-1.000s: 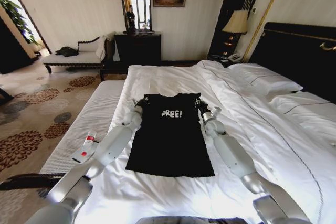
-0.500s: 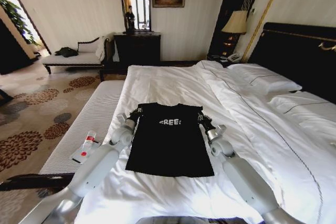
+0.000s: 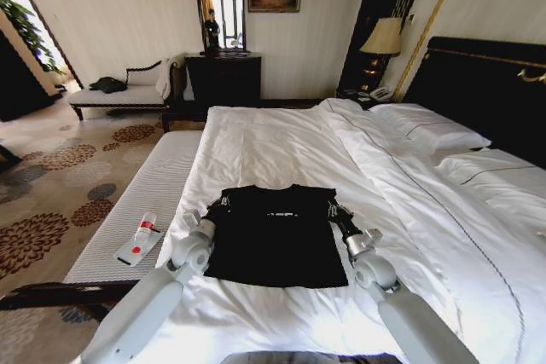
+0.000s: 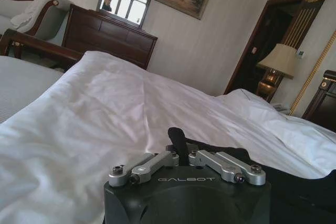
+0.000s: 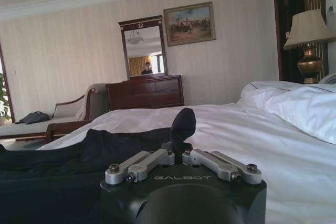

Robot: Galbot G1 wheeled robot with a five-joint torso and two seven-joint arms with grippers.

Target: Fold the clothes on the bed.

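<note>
Top (image 3: 273, 240) mid-bed (image 3: 273, 138), upper part doubled over. Left gripper (image 3: 223, 204) and right gripper (image 3: 332, 209) each pinch a fold corner. White sheet free on every side; pillows well right.

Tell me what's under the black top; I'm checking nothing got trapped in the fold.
The black top lies on the bed's white sheet, doubled over itself. Whatever lies beneath or inside the fold is covered.

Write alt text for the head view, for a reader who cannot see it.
Both grippers pinch the far corners of the black top on the white bed: left gripper, right gripper. The top's far part is doubled toward the robot, hiding most of its lettering.
</note>
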